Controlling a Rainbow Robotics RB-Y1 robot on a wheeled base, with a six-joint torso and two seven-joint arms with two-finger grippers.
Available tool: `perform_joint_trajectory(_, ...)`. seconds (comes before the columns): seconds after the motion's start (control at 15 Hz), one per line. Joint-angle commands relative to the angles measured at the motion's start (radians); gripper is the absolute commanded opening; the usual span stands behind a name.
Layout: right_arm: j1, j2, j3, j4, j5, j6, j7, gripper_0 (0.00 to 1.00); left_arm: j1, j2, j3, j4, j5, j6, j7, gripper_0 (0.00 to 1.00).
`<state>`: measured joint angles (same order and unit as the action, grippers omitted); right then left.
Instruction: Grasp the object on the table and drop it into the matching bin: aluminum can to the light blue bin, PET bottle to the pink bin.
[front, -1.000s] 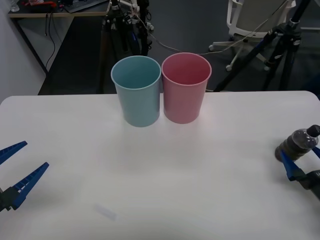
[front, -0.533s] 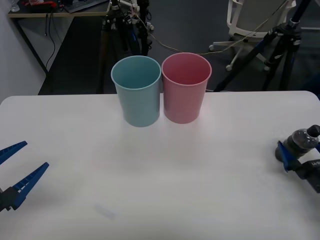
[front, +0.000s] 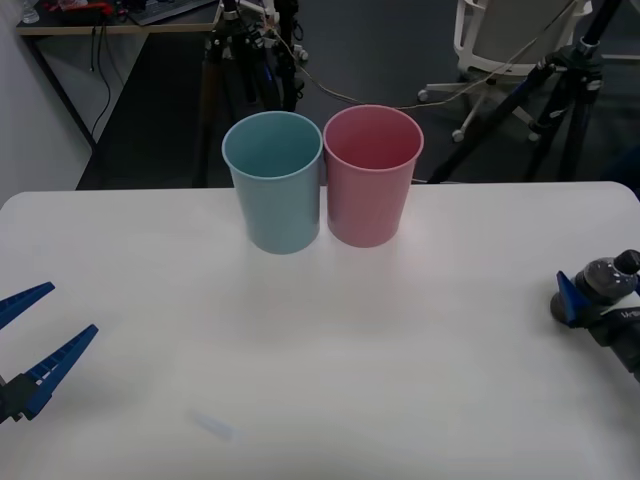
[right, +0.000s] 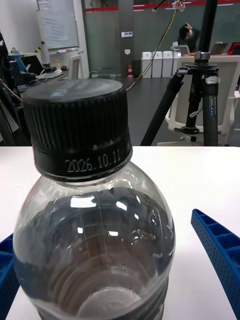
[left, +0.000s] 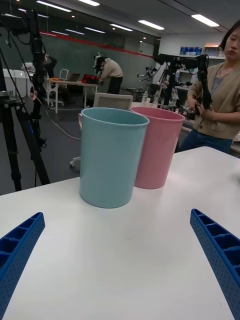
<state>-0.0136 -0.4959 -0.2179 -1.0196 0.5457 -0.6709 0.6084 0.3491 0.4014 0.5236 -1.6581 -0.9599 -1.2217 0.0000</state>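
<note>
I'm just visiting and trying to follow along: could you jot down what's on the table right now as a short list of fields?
Surface: white table
Bottle: PET bottle at the table's right edge, dark cap, between the right end effector's blue fingers
Bins: light blue bin and pink bin, side by side at the far middle
Left end effector: open, low at the left edge, holding nothing
</note>
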Motion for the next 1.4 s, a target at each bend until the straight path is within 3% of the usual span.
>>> perform_joint_trajectory(0.07, 0.000, 0.000, 0.000, -0.001, 0.000, 0.001, 0.001, 0.27, 0.000, 0.000, 0.000, 0.000, 0.000, 0.000, 0.000, 1.00)
perform_joint_trajectory(0.13, 0.000, 0.000, 0.000, 0.001, 0.000, 0.002, 0.001, 0.00, 0.000, 0.000, 0.000, 0.000, 0.000, 0.000, 0.000, 1.00)
perform_joint_trajectory(0.73, 0.032, -0.004, 0.000, -0.008, -0.021, -0.021, -0.004, 0.00, 0.000, 0.000, 0.000, 0.000, 0.000, 0.000, 0.000, 1.00)
perform_joint_trajectory(1.07, 0.228, -0.023, 0.031, -0.281, -0.056, 0.071, -0.033, 0.00, 0.000, 0.000, 0.000, 0.000, 0.000, 0.000, 0.000, 1.00)
perform_joint_trajectory(1.4, 0.480, -0.119, 0.057, -0.623, -0.133, 0.178, -0.055, 0.00, 0.000, 0.000, 0.000, 0.000, 0.000, 0.000, 0.000, 1.00)
